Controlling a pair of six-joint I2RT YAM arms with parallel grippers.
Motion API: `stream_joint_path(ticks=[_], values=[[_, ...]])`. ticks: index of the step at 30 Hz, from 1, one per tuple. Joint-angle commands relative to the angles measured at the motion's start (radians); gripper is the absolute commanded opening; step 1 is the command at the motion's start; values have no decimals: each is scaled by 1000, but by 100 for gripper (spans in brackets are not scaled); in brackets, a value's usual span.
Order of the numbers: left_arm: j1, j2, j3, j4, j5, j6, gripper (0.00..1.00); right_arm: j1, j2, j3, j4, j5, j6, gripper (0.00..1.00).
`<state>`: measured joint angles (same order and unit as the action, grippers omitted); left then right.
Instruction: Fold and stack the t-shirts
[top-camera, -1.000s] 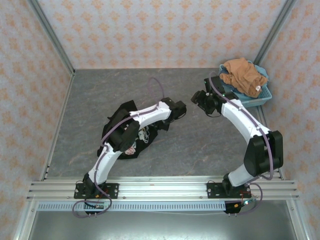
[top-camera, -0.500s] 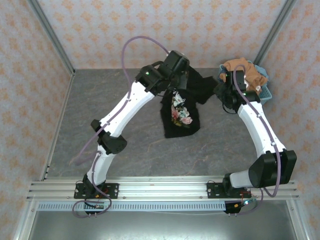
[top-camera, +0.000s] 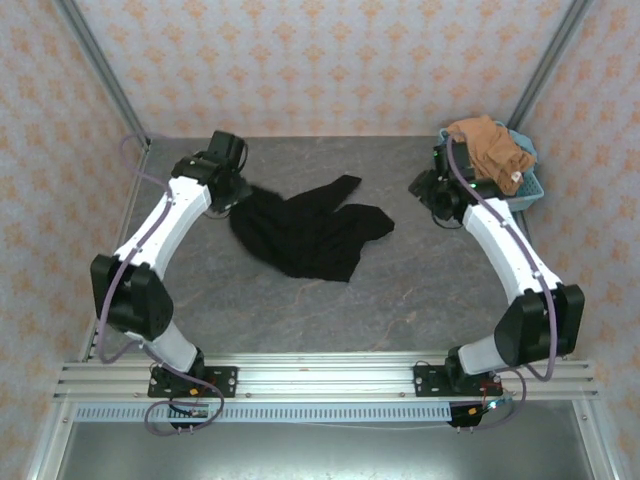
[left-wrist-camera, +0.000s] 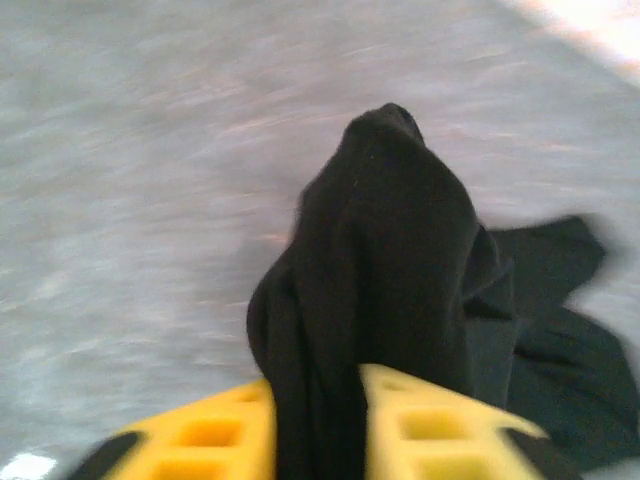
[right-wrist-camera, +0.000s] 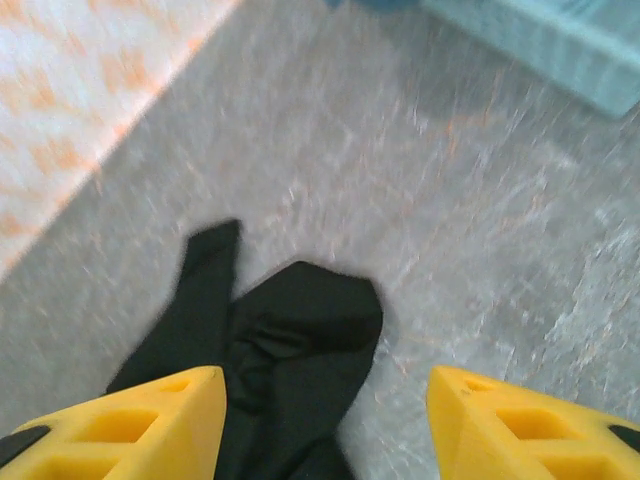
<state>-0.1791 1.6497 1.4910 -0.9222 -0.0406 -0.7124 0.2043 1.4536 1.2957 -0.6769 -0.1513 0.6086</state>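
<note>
One black t-shirt (top-camera: 310, 235) overhead; left claw (left-wrist-camera: 317, 392) grips it close-up.

black t-shirt (top-camera: 310, 232) reads solid black; orange-brown t-shirt (top-camera: 487, 148) plain. basket (top-camera: 528, 192) light blue. counter (top-camera: 420, 290) mottled grey. walls (top-camera: 330, 60) pale, repeating orange floral motif. fingers (right-wrist-camera: 150, 420) yellow. arms (top-camera: 505, 245) white with black joints.

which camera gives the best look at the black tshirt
Top external: most of the black t-shirt shows crumpled, its left end lifted and hidden under the left gripper. Left wrist gives a close, blurred bunch of it between the fingers of the left gripper. Right wrist catches one end ahead of the open right gripper.
</note>
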Motion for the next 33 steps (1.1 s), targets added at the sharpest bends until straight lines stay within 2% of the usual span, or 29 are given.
stream_joint_path(ticks=[1, 3, 6, 10, 13, 17, 21, 24, 25, 26, 28, 29, 30, 33], values=[[22, -43, -16, -85, -173, -58, 61, 43, 41, -28, 6, -53, -17, 56], [-7, -63, -37, -54, -136, -43, 64, 71, 74, -26, 27, -62, -32, 57], [-106, -57, -59, -42, -72, -36, 73, 92, 164, -1, 31, -83, -34, 58], [-250, 4, -85, -46, 1, -81, 79, 99, 297, 39, 61, -100, -27, 64], [-308, 94, -58, -74, 37, -93, 82, 99, 398, 106, 45, -112, -14, 64], [-371, 200, 0, -104, -19, -25, 84, 100, 503, 158, 5, -132, 43, 64], [-382, 319, 35, -98, -58, 36, 83, 101, 543, 133, 30, -140, 125, 63], [-379, 381, 74, -74, -100, 69, 72, 100, 567, 117, 69, -158, 180, 57], [-377, 401, 93, -81, -120, 74, 60, 101, 575, 118, 76, -161, 196, 53], [-372, 417, 109, -90, -144, 72, 41, 100, 582, 121, 83, -161, 211, 44], [-357, 416, 125, -104, -180, 56, 2, 99, 576, 128, 87, -145, 231, 15], [-346, 397, 127, -104, -186, 46, 0, 97, 563, 135, 80, -121, 236, 3], [-338, 373, 123, -96, -185, 43, 0, 98, 549, 145, 67, -97, 236, 0], [-314, 274, 122, -88, -179, 26, 0, 85, 491, 194, 15, -13, 206, 0]])
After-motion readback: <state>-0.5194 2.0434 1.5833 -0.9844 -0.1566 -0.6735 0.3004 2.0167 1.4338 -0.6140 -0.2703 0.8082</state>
